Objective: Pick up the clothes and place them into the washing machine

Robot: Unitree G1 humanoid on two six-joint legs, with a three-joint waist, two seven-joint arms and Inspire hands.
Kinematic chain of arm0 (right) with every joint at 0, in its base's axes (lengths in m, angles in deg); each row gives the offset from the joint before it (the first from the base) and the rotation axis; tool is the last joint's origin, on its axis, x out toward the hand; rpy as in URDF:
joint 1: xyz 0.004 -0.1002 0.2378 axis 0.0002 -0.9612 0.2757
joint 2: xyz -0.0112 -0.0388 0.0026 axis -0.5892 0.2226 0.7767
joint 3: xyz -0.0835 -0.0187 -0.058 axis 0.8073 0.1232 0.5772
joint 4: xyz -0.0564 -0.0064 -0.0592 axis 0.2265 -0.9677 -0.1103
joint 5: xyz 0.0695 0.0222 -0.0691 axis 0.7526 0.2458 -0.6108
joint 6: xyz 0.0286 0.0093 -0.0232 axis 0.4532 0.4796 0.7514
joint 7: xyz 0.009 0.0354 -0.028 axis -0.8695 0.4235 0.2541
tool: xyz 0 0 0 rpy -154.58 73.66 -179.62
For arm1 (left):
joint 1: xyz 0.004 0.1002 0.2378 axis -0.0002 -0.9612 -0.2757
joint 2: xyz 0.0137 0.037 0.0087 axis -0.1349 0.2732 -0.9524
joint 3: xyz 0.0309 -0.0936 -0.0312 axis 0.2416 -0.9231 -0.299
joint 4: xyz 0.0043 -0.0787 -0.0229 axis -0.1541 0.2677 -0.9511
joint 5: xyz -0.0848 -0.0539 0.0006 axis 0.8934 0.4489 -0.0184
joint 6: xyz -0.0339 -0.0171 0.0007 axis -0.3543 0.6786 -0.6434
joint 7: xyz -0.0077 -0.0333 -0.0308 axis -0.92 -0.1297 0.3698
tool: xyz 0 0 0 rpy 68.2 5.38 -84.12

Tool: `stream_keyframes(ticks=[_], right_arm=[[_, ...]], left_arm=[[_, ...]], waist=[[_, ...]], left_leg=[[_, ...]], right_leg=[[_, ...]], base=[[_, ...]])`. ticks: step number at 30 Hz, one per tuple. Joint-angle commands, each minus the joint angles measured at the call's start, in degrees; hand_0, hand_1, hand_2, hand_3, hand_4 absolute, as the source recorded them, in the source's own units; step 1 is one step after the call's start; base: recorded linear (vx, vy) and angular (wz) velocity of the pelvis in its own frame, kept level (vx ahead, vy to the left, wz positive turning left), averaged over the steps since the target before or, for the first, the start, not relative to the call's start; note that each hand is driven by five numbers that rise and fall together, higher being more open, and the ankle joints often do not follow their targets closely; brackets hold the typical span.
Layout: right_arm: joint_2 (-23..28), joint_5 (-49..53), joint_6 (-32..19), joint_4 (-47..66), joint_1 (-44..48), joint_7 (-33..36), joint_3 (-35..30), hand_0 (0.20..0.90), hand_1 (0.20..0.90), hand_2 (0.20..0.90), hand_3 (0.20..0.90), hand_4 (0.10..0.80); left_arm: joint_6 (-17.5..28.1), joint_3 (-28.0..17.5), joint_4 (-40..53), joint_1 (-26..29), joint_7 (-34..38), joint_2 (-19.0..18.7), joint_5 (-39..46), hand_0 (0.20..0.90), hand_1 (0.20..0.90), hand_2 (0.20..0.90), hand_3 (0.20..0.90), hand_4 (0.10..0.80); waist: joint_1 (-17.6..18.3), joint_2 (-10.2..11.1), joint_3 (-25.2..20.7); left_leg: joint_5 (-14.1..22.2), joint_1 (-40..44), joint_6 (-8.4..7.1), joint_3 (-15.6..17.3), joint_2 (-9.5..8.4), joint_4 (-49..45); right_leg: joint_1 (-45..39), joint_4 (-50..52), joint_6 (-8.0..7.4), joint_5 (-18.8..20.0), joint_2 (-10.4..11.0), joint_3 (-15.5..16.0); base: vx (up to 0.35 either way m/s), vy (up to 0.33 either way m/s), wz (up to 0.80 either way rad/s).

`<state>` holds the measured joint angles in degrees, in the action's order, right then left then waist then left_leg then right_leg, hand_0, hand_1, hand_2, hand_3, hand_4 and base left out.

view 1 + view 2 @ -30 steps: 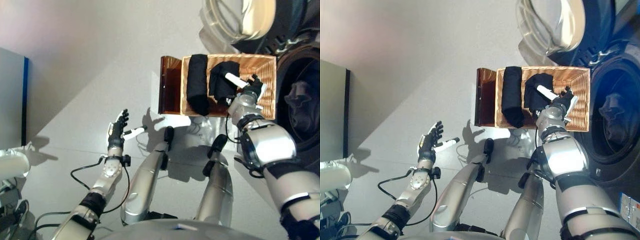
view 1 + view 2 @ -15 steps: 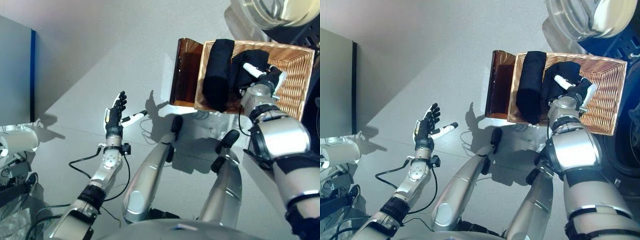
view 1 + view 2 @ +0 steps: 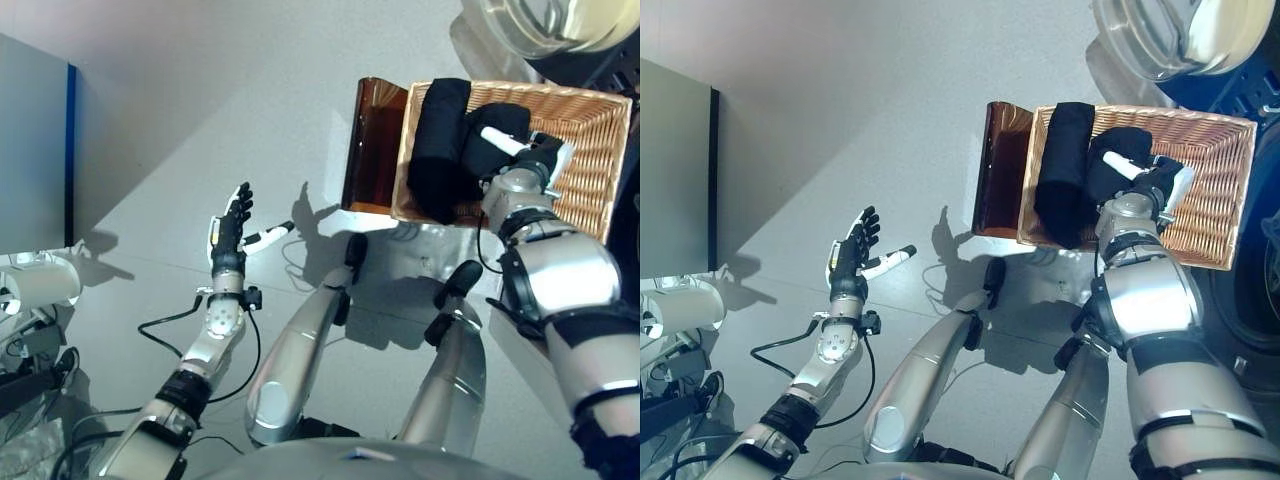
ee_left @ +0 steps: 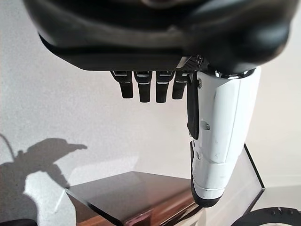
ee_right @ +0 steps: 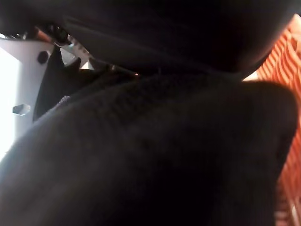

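Observation:
A shallow wicker basket (image 3: 585,185) rests on a low dark brown box (image 3: 372,140) at the upper right. A folded black garment (image 3: 438,145) lies along its left side. A second, bunched black garment (image 3: 490,150) lies beside it. My right hand (image 3: 530,165) is down in the basket on the bunched garment, its white thumb across the cloth and its fingers curled into it. The right wrist view shows this black cloth (image 5: 164,155) pressed close. My left hand (image 3: 231,232) is open and empty above the floor at the left, with straight fingers (image 4: 148,89).
The washing machine's dark drum opening (image 3: 1270,270) is at the right edge, and its open round door (image 3: 545,20) is above the basket. A grey cabinet (image 3: 30,150) stands at the far left. The brown box also shows in the left wrist view (image 4: 131,193).
The camera shifted a second ago, sliding the whole scene right. Since then the bunched black garment has drawn in tighter under my right hand. The left hand has stayed put.

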<state>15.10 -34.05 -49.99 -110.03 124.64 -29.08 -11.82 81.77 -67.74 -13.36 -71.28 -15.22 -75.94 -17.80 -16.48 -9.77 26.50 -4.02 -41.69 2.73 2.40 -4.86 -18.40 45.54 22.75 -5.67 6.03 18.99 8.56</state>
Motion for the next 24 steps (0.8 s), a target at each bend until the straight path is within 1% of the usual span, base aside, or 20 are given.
stream_keyframes(ticks=[1,2,3,4,5,6,7,8,9,11,13,14,15,16,17,19,21,22,23,24], right_arm=[[6.1,-1.2,-2.4,3.7,2.3,3.4,3.4,0.2,0.2,0.2,0.2,0.3],[6.0,-1.2,-2.4,3.8,2.2,3.4,3.3,0.2,0.2,0.2,0.2,0.3],[6.0,1.0,-3.3,4.9,1.5,3.7,2.2,0.2,0.2,0.2,0.2,0.3],[6.0,1.1,-3.3,5.0,1.4,3.7,2.1,0.2,0.2,0.2,0.2,0.3],[5.4,4.1,-4.6,6.9,-0.4,3.2,0.3,0.2,0.2,0.2,0.2,0.3],[5.3,4.2,-4.7,7.1,-0.7,3.2,0.2,0.2,0.2,0.2,0.2,0.3],[4.7,7.6,-6.7,9.9,-3.2,2.3,-1.7,0.2,0.2,0.2,0.2,0.3],[4.6,7.6,-6.7,10.2,-3.6,2.4,-1.8,0.2,0.2,0.2,0.2,0.3],[4.5,10.8,-8.9,12.9,-5.7,1.6,-3.6,0.2,0.2,0.2,0.2,0.3],[4.2,15.1,-10.9,14.3,-8.4,1.1,-6.9,0.2,0.2,0.2,0.2,0.3],[2.9,20.3,-13.4,16.5,-11.4,-0.2,-10.7,0.2,0.2,0.2,0.2,0.3],[2.4,22.1,-14.3,17.6,-13.2,-0.8,-12.1,0.2,0.2,0.2,0.2,0.3],[1.1,24.8,-15.7,19.4,-15.1,-1.7,-14.0,0.2,0.2,0.2,0.2,0.3],[-0.2,26.8,-16.9,20.7,-16.7,-2.4,-15.7,0.2,0.2,0.2,0.2,0.3],[-2.4,30.4,-18.9,22.0,-18.9,-4.2,-17.9,0.2,0.2,0.2,0.2,0.3],[-5.6,34.7,-21.2,24.1,-21.9,-6.2,-21.1,0.2,0.2,0.2,0.2,0.3],[-8.0,38.1,-22.3,25.0,-24.0,-8.3,-23.2,0.2,0.2,0.2,0.2,0.3],[-8.0,38.3,-22.4,25.1,-24.3,-8.4,-23.3,0.2,0.2,0.2,0.2,0.3],[-10.2,41.8,-23.6,25.5,-25.8,-10.4,-25.3,0.2,0.2,0.2,0.2,0.3],[-10.3,42.0,-23.7,25.5,-26.0,-10.6,-25.3,0.2,0.2,0.2,0.2,0.3]], left_arm=[[3.9,-2.4,4.7,-2.0,2.8,-1.8,-1.4,0.9,0.9,0.9,0.9,0.8],[4.0,-2.4,4.6,-2.0,2.8,-1.9,-1.4,0.9,0.9,0.9,0.9,0.8],[3.7,-2.6,3.5,-2.2,3.0,-2.0,-1.3,0.9,0.9,0.9,0.9,0.8],[3.8,-2.6,3.4,-2.2,3.0,-2.1,-1.3,0.9,0.9,0.9,0.9,0.8],[3.3,-2.6,1.8,-2.2,2.9,-2.0,-0.9,0.9,0.9,0.9,0.9,0.8],[3.4,-2.6,1.8,-2.2,2.8,-2.1,-0.9,0.9,0.9,0.9,0.9,0.8],[3.4,-2.7,0.6,-2.8,2.2,-1.7,0.2,0.9,0.9,0.9,0.9,0.8],[3.5,-2.6,0.5,-2.9,2.1,-1.8,0.3,0.9,0.9,0.9,0.9,0.8],[3.3,-2.6,-0.7,-3.3,1.0,-1.8,1.1,0.9,0.9,0.9,0.9,0.8],[3.4,-2.2,-1.9,-3.9,0.1,-1.8,1.6,0.9,0.9,0.9,0.9,0.8],[3.4,-2.2,-3.1,-4.4,-0.7,-1.2,2.1,0.9,0.9,0.9,0.9,0.8],[3.4,-2.1,-3.3,-4.7,-1.1,-1.4,2.4,0.9,0.9,0.9,0.9,0.8],[3.4,-2.0,-4.1,-4.9,-1.5,-1.2,2.5,0.9,0.9,0.9,0.9,0.8],[3.4,-1.8,-5.1,-5.3,-1.8,-0.8,2.9,0.9,0.9,0.9,0.9,0.8],[3.2,-1.2,-6.9,-5.6,-2.7,0.0,3.3,0.9,0.9,0.9,0.9,0.8],[3.2,-0.6,-8.8,-6.0,-3.9,1.1,4.4,0.9,0.9,0.9,0.9,0.8],[3.3,0.0,-8.8,-6.7,-5.1,1.7,4.9,0.9,0.9,0.9,0.9,0.8],[3.3,0.1,-8.8,-6.8,-5.1,1.7,4.9,0.9,0.9,0.9,0.9,0.8],[3.3,0.7,-9.5,-7.2,-6.2,2.1,5.0,0.9,0.9,0.9,0.9,0.8],[3.4,0.8,-9.6,-7.3,-6.3,2.0,5.1,0.9,0.9,0.9,0.9,0.8]], waist=[[0.0,-3.6,-1.1],[-0.1,-3.5,-1.1],[0.5,-3.0,-1.3],[0.5,-2.9,-1.3],[1.2,-2.3,-1.6],[1.2,-2.2,-1.6],[2.0,-1.8,-2.0],[2.0,-1.7,-2.0],[2.9,-1.7,-2.4],[3.7,-1.9,-2.9],[4.4,-2.6,-3.6],[4.6,-3.0,-3.7],[5.0,-3.3,-4.1],[5.2,-3.5,-4.8],[5.5,-4.4,-5.2],[5.8,-5.4,-6.0],[5.7,-6.3,-6.6],[5.7,-6.3,-6.7],[5.7,-7.3,-7.4],[5.7,-7.3,-7.4]], left_leg=[[4.9,-3.3,-4.66,1.1,0.96,-2.3],[4.8,-3.2,-4.66,1.1,0.96,-2.2],[4.8,-2.3,-4.7,1.4,1.2,-1.9],[4.8,-2.1,-4.71,1.4,1.21,-1.8],[4.9,-1.1,-4.72,1.7,1.54,-1.3],[4.8,-0.9,-4.72,1.7,1.56,-1.2],[4.9,0.1,-4.66,2.1,1.73,-0.8],[4.9,0.3,-4.66,2.1,1.75,-0.7],[4.8,1.4,-4.67,2.5,1.88,0.0],[4.7,2.8,-4.66,2.7,1.88,0.8],[4.6,4.5,-4.62,3.0,1.96,1.9],[2.9,4.8,-4.19,3.6,2.06,2.6],[2.8,6.0,-4.18,3.7,1.99,3.2],[4.1,7.4,-4.49,3.3,1.74,3.7],[2.6,8.0,-4.04,4.2,1.82,4.4],[2.7,9.4,-3.94,4.5,1.68,4.9],[2.7,10.5,-3.82,4.5,1.65,5.3],[2.7,10.6,-3.82,4.4,1.64,5.3],[2.7,11.4,-3.76,4.5,1.36,5.7],[2.7,11.5,-3.76,4.4,1.35,5.8]], right_leg=[[-2.2,5.3,2.27,-10.3,-1.5,-0.7],[-2.3,5.2,2.27,-10.3,-1.5,-0.7],[-3.0,4.6,2.27,-10.1,-1.9,-1.0],[-3.1,4.5,2.27,-10.0,-1.9,-1.0],[-4.2,3.7,2.17,-9.9,-2.3,-1.3],[-4.4,3.6,2.17,-9.8,-2.3,-1.2],[-5.4,2.4,2.04,-9.3,-2.6,-1.6],[-5.7,2.2,2.03,-9.2,-2.7,-1.6],[-7.0,1.0,1.81,-8.9,-2.9,-1.7],[-8.5,-0.5,1.56,-8.4,-3.0,-1.8],[-10.0,-1.8,1.22,-8.1,-3.0,-1.9],[-10.3,-2.5,1.55,-6.4,-2.9,-1.5],[-11.3,-3.2,1.39,-6.3,-3.0,-1.5],[-12.6,-3.7,0.8,-7.4,-3.1,-2.2],[-13.1,-4.7,0.96,-5.8,-3.0,-1.6],[-14.3,-5.4,0.65,-5.7,-2.9,-1.9],[-15.3,-5.7,0.45,-5.7,-2.6,-1.8],[-15.4,-5.8,0.44,-5.7,-2.6,-1.7],[-16.1,-5.9,0.37,-5.9,-2.5,-1.8],[-16.2,-6.0,0.36,-5.9,-2.5,-1.7]], base=[[0.0,0.0,0.0],[0.0,0.0,0.0],[0.0,0.0,0.0],[0.032,-0.018,-0.03],[0.018,-0.012,-0.03],[0.037,-0.015,-0.04],[0.021,-0.003,-0.07],[0.029,-0.016,-0.12],[0.023,-0.001,-0.21],[0.033,0.007,-0.28],[-0.002,0.018,-0.28],[-0.037,0.041,-0.18],[0.062,0.039,-0.15],[0.088,0.049,-0.16],[0.088,0.046,-0.24],[0.032,0.043,-0.32],[0.044,0.012,-0.2],[0.052,0.017,-0.06],[0.041,0.016,-0.03],[0.057,0.031,-0.02]])
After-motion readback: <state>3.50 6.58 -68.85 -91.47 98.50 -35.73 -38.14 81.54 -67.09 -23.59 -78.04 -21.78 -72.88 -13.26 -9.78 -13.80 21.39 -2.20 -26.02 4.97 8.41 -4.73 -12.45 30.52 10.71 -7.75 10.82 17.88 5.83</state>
